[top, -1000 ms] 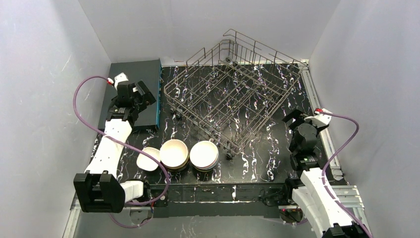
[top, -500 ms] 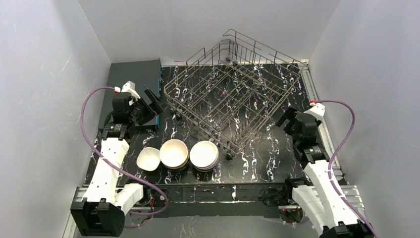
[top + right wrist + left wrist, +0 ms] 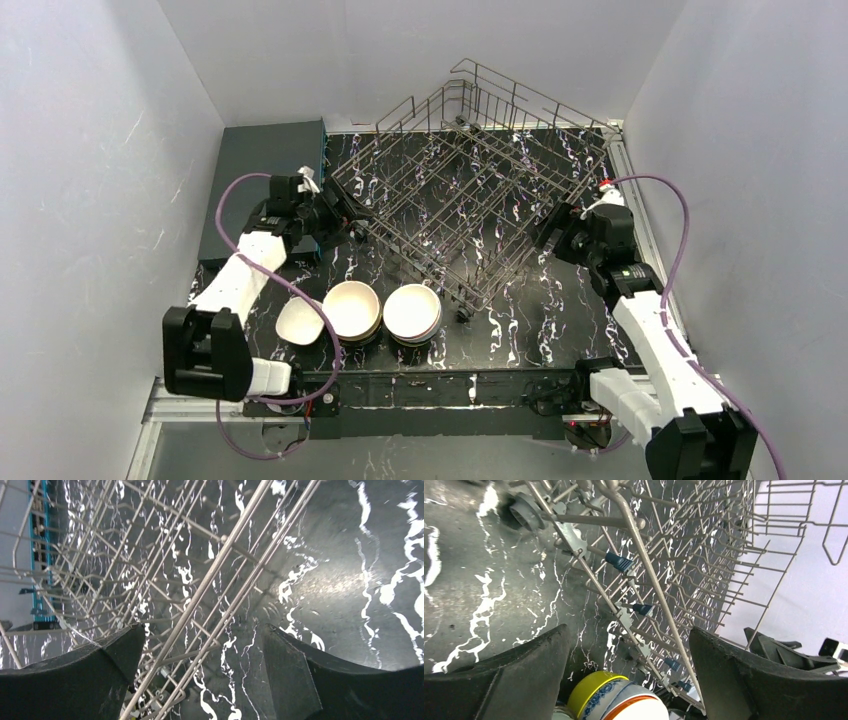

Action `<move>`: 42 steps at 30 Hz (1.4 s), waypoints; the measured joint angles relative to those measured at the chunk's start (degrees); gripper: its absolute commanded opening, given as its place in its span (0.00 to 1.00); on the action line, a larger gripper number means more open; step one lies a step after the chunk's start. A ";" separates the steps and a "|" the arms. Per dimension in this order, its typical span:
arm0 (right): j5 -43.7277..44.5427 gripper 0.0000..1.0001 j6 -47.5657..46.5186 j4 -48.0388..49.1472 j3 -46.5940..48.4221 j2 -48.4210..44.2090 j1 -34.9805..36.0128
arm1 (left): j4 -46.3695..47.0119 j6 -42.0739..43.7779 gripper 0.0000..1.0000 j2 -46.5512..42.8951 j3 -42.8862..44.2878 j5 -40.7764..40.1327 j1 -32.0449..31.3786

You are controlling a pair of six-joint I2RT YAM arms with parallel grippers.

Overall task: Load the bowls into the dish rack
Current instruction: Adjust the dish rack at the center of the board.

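Observation:
The dish rack (image 3: 470, 170), a silver wire basket turned like a diamond, stands empty at the table's middle and back. Three groups of bowls sit in front of it: a single white bowl (image 3: 299, 320), a stack (image 3: 351, 309) and a second stack (image 3: 412, 311). My left gripper (image 3: 336, 214) is open at the rack's left corner, and its rim wire (image 3: 644, 565) runs between the fingers. A stack with yellow, blue-patterned and orange-rimmed bowls (image 3: 616, 700) shows below it. My right gripper (image 3: 549, 231) is open at the rack's right side, straddling the rim wires (image 3: 220, 565).
A flat dark grey slab (image 3: 262, 170) with a teal edge lies at the back left. The rack has small black wheels (image 3: 462, 315), one also in the left wrist view (image 3: 521, 510). Grey walls close in on the left, back and right.
My left gripper swung from over the grey slab rightwards to the rack's left corner. My right gripper moved left to the rack's right side. The bowls and rack stayed put.

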 measured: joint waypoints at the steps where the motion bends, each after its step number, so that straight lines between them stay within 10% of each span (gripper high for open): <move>1: -1.16 0.89 0.00 -0.09 0.11 1.18 0.00 | 0.15 -0.48 0.82 1.22 0.33 0.13 -0.66; 27: -12.00 0.02 7.30 -2.34 4.90 13.05 -0.76 | 11.63 -12.37 0.05 8.70 -0.22 2.95 -4.79; 42: -12.24 0.01 -0.33 -7.78 10.60 17.88 -0.66 | 13.00 -21.64 0.01 -10.32 -15.93 -6.16 -9.64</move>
